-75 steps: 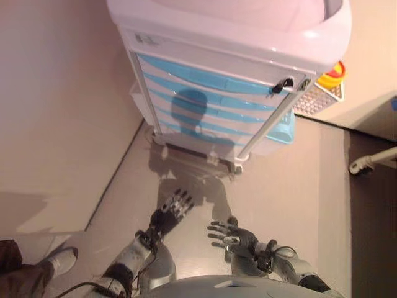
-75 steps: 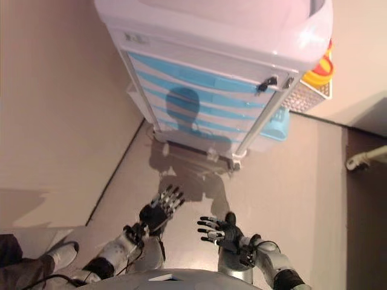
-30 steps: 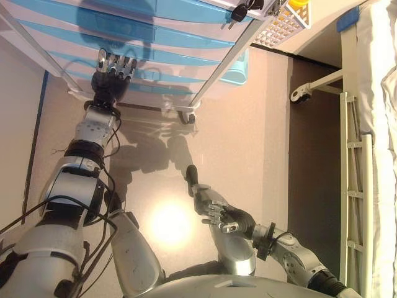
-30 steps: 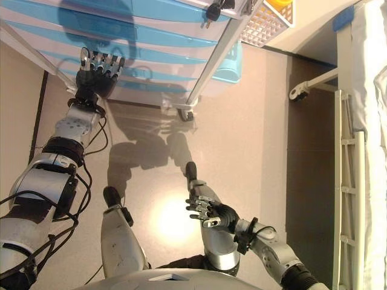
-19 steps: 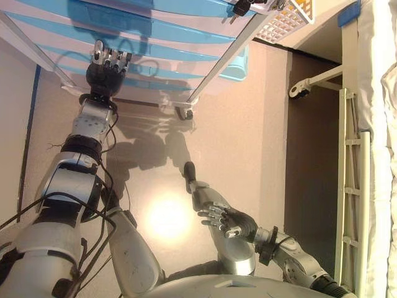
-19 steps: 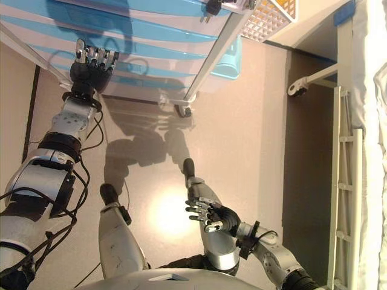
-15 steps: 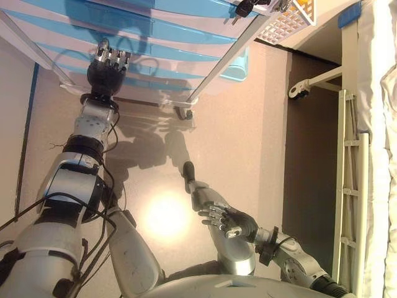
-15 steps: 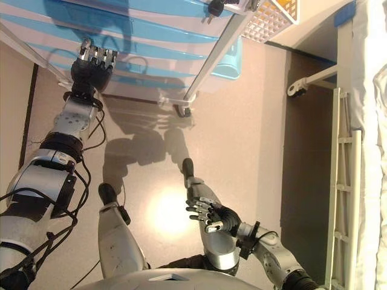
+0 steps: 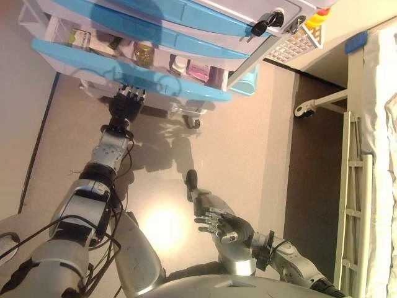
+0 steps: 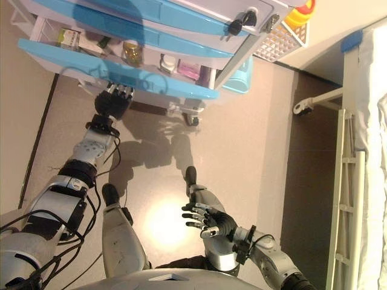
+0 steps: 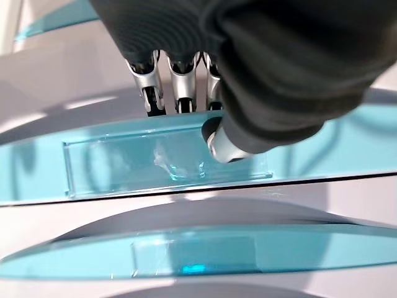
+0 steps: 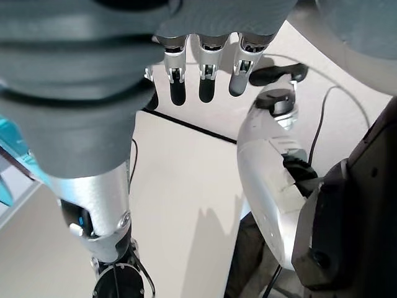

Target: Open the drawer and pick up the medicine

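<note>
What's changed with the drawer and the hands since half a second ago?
The drawer has been pulled out of the cart toward the robot by the left hand, fingers hooked on its blue front; bottles and boxes inside now show. The right hand stayed open and idle, low over the floor.

**Right hand poised above the floor**

The right hand [image 12: 205, 31], under its dark ribbed cover, holds its silver, dark-tipped fingers [image 12: 206, 74] straight and side by side, touching nothing. Beyond the fingertips lies a pale floor that meets a beige wall at a thin dark seam [image 12: 192, 127]. Beside the hand's cover shows a light-blue plastic edge [image 12: 7, 149].
</note>
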Tool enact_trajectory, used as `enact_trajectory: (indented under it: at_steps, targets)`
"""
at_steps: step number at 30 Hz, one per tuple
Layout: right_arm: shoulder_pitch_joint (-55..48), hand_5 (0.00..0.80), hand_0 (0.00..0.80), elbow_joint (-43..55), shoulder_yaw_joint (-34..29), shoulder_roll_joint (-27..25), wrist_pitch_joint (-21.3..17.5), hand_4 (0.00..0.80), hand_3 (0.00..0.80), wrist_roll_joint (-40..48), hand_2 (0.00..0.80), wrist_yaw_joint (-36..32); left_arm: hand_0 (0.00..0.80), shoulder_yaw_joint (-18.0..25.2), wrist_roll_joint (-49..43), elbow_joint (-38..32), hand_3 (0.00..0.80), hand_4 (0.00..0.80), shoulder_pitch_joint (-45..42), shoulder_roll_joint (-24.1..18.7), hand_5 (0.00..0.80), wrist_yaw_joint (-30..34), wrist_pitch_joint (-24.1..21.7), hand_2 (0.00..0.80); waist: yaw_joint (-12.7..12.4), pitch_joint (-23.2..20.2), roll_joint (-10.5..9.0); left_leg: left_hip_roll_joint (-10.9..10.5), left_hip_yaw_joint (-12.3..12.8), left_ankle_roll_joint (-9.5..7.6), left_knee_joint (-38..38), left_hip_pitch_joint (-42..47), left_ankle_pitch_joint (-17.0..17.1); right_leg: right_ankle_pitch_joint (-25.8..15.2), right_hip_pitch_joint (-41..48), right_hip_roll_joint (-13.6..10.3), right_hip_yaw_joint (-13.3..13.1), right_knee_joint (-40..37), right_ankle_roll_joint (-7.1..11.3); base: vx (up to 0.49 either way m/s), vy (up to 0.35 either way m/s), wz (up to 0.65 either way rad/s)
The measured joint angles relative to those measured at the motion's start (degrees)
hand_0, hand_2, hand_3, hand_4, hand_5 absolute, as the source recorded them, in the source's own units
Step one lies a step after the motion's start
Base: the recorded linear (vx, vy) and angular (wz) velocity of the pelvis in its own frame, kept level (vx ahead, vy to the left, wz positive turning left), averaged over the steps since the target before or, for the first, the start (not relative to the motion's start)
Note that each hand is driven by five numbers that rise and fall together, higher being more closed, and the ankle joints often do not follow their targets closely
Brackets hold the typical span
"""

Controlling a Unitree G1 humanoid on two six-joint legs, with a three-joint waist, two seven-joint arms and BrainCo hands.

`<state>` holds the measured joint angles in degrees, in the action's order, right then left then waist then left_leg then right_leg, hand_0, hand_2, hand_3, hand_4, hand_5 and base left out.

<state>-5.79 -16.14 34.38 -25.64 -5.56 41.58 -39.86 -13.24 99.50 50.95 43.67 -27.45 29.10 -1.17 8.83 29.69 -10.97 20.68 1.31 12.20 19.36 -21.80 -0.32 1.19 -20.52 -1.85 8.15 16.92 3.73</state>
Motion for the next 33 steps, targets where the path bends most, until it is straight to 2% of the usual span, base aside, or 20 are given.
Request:
enact_trajectory:
  at_steps: [5, 8, 14, 16, 21, 26, 28, 29, 30, 31, 32, 33]
  targets:
    - [-0.26, 0.0, 0.0, 3.77, -0.4, 0.09, 1.61, 0.0, 0.0, -0.28, 0.0, 1.31, 0.8, 0.6, 0.09, -1.4, 0.8, 0.8, -4.42, 1.86, 0.8, 6.75, 0.98, 0.8, -1.2, 0.0, 0.0, -0.76, -0.2, -0.59, -1.05, -0.1, 0.62, 0.0, -0.01, -0.34, -0.19, -0.4, 0.01, -0.013, 0.034, 0.08]
    - [-0.21, 0.0, 0.0, 6.05, -0.62, 0.23, 2.31, 0.0, 0.0, -0.6, 0.0, 2.32, 0.8, 0.59, 0.17, -3.44, 0.8, 0.8, -7.71, 2.86, 0.8, 10.54, 1.15, 0.8, -1.85, 0.01, 0.03, -1.06, -0.24, 0.2, -1.7, -0.49, 1.83, 0.0, -0.01, -0.6, 0.56, -0.86, 0.03, -0.023, 0.044, 0.14]
    - [0.66, 0.0, 0.0, 8.93, -2.7, 0.13, 4.08, 0.0, 0.0, -0.64, 0.0, 4.38, 0.8, 1.0, 0.56, -4.83, 0.8, 0.8, -15.04, 7.65, 0.8, 16.7, 1.17, 0.8, -3.33, 0.06, 0.11, -1.97, -0.34, -0.29, -1.79, -0.36, 2.25, 1.67, 0.64, -1.86, 2.09, 0.79, 0.45, -0.014, 0.043, 0.2]
    - [1.01, 0.0, 0.0, 9.62, -3.2, 0.11, 4.6, 0.0, 0.0, -0.64, 0.0, 4.72, 0.8, 1.57, 0.56, -5.0, 0.8, 0.8, -17.93, 9.23, 0.8, 18.44, 2.41, 0.8, -4.39, 0.08, 0.15, -2.36, -0.35, -0.46, -1.81, 0.09, 2.37, 2.89, 0.7, -2.43, 2.26, 2.37, 0.45, -0.004, 0.034, 0.2]
    - [1.25, 0.0, 0.0, 9.6, -3.82, -0.09, 4.61, 0.0, 0.0, -0.64, 0.0, 4.72, 0.8, 1.7, 0.56, -5.96, 0.8, 0.8, -23.15, 11.33, 0.8, 21.52, 3.66, 0.8, -6.35, 0.22, 0.44, -3.03, -0.87, -1.38, -3.42, 0.34, 2.6, 4.68, -0.1, -3.16, 2.34, 5.4, 0.22, -0.006, 0.025, 0.17]
    - [1.19, 0.0, 0.0, 9.42, -4.46, -0.33, 4.31, 0.0, 0.0, -0.64, 0.0, 4.75, 0.8, 1.78, 0.57, -6.46, 0.8, 0.8, -24.96, 11.6, 0.8, 22.86, 5.49, 0.8, -7.79, 0.33, 1.88, -3.26, -1.67, -2.31, -6.5, 0.17, 3.07, 5.21, -1.13, -3.33, 3.72, 5.96, -0.62, -0.014, 0.033, 0.14]
    - [1.19, 0.0, 0.0, 9.24, -4.68, -0.72, 4.12, 0.0, 0.0, -0.64, 0.0, 4.78, 0.8, 1.81, 0.59, -7.18, 0.8, 0.8, -25.8, 11.71, 0.8, 23.03, 6.1, 0.8, -8.12, 0.45, 2.51, -3.55, -2.04, -3.43, -6.74, 0.07, 3.73, 5.29, -1.5, -3.33, 3.73, 6.04, -0.75, -0.009, 0.044, -0.02]
    - [1.18, 0.0, 0.0, 9.11, -4.7, -1.1, 3.99, 0.0, 0.0, -0.64, 0.0, 4.77, 0.8, 1.82, 0.61, -7.24, 0.8, 0.8, -26.29, 11.86, 0.8, 23.04, 6.22, 0.8, -8.25, 0.37, 2.85, -3.71, -2.27, -4.61, -6.61, -0.03, 4.58, 5.3, -1.48, -3.34, 3.68, 6.05, -0.75, -0.009, 0.047, -0.02]
    - [1.14, 0.0, 0.0, 8.69, -4.88, -1.44, 3.7, 0.0, 0.0, -0.63, 0.0, 4.76, 0.791, 1.82, 0.61, -7.3, 0.791, 0.791, -26.74, 11.96, 0.791, 23.04, 6.78, 0.791, -8.32, 0.31, 3.22, -3.85, -2.27, -4.83, -6.38, -0.42, 4.75, 5.37, -1.43, -3.42, 3.67, 6.06, -0.6, -0.007, 0.053, 0.05]
    - [1.12, 0.0, 0.0, 8.15, -4.97, -1.66, 3.24, 0.0, 0.0, -0.62, 0.0, 4.76, 0.361, 1.81, 0.6, -7.36, 0.361, 0.361, -26.88, 12.02, 0.361, 23.04, 7.46, 0.361, -8.39, 0.34, 3.52, -3.96, -2.28, -4.83, -6.11, -0.54, 4.76, 5.45, -1.46, -3.55, 3.82, 6.07, -0.46, -0.003, 0.052, 0.09]
    - [1.17, 0.0, 0.0, 7.75, -4.94, -1.83, 2.88, 0.0, 0.0, -0.63, 0.0, 4.75, 0.0, 1.85, 0.72, -7.36, 0.0, 0.0, -26.94, 12.09, 0.0, 22.77, 7.83, 0.0, -8.65, 0.37, 3.59, -4.04, -2.24, -4.68, -5.77, -0.87, 4.9, 5.48, -1.66, -3.63, 3.91, 6.13, -0.4, 0.002, 0.064, 0.1]
    - [1.21, 0.0, 0.0, 7.36, -4.99, -1.86, 2.72, 0.0, 0.0, -0.63, 0.0, 4.75, 0.0, 1.93, 1.46, -7.24, 0.0, 0.0, -27.32, 12.08, 0.0, 21.55, 7.97, 0.0, -8.75, 0.37, 3.6, -4.05, -2.21, -4.41, -5.6, -1.18, 5.07, 5.59, -1.85, -3.68, 4.02, 6.24, -0.36, 0.003, 0.064, 0.09]
